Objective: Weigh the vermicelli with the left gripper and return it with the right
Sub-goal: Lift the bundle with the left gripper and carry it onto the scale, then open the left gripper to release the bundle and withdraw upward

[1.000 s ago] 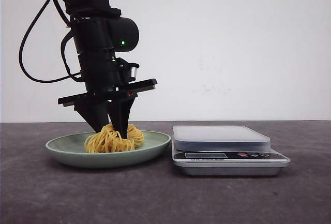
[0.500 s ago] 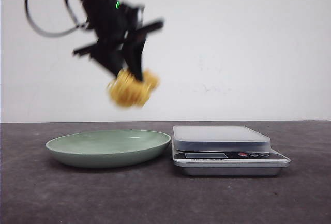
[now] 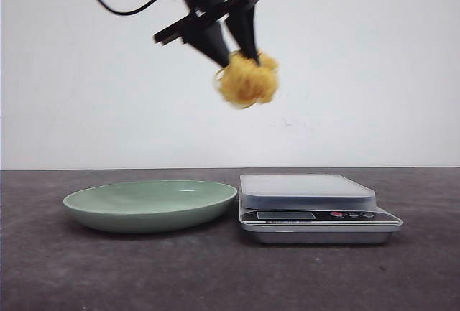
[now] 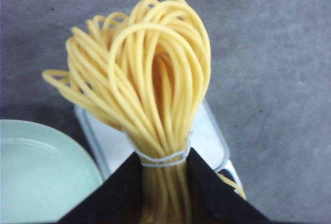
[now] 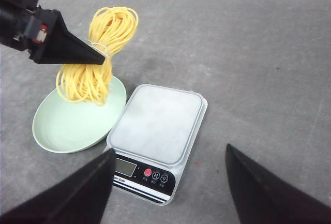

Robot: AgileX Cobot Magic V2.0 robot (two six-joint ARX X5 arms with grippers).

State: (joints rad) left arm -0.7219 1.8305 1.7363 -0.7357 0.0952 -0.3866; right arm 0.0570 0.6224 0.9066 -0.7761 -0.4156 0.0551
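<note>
Front view: upper centre of the frame
Left gripper (image 3: 241, 47): clamped on the vermicelli (image 3: 248, 81), in the air over the plate–scale gap
Plate (image 3: 108, 214): lower left, bare
Kitchen scale (image 3: 309, 190): lower right
Right gripper (image 5: 170, 182): wide apart, holding nothing

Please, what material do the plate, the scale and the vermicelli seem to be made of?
The plate looks like glazed ceramic or melamine: pale green, smooth, with soft shine. The scale seems to have a brushed metal platform, matte grey, over a silver body, perhaps plastic. The vermicelli, held by the left gripper, looks like thin yellow glossy strands, tied by a thin pale band; real or imitation, I cannot tell.
</note>
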